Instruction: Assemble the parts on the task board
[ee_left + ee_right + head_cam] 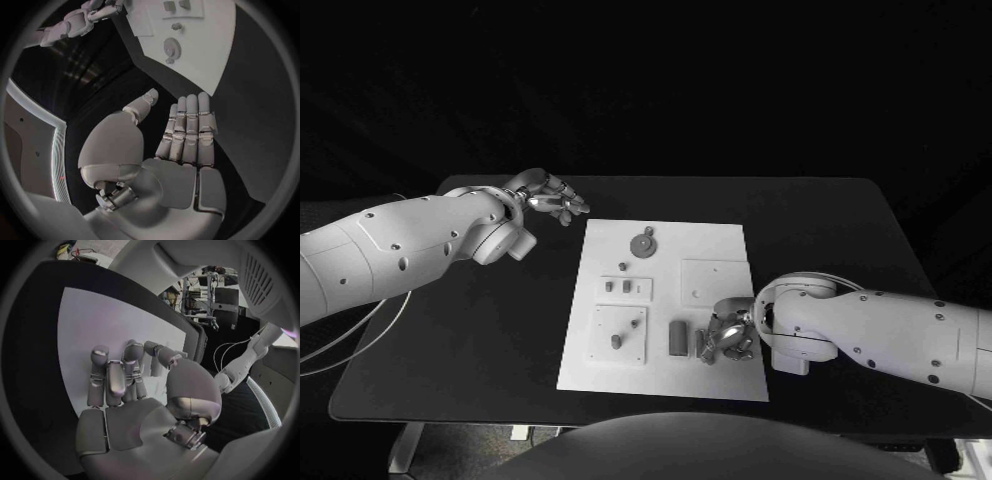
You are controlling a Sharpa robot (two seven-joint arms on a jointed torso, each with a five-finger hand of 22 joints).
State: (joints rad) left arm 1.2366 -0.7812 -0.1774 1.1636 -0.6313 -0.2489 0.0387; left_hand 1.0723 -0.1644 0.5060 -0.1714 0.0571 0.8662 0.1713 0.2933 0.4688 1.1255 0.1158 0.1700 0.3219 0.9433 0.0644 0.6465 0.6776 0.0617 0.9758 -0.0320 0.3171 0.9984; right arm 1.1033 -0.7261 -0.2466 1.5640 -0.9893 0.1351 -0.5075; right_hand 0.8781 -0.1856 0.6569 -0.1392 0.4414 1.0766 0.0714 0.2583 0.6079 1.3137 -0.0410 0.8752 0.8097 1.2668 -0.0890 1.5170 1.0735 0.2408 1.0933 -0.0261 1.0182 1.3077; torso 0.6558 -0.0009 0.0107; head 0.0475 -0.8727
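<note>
The white task board lies in the middle of the black table. Grey parts sit on it: a round one near its far end, two small blocks mid-left, and an upright bar near the front. My right hand rests over the board's front right, fingers down just beside the bar. In the right wrist view its fingers stretch over the board with the thumb bent across them; whether it pinches a part I cannot tell. My left hand hovers off the board's far left corner, flat and holding nothing.
The left wrist view looks past my left hand to the board, the round part and my right hand beyond. Black tabletop runs along both sides of the board.
</note>
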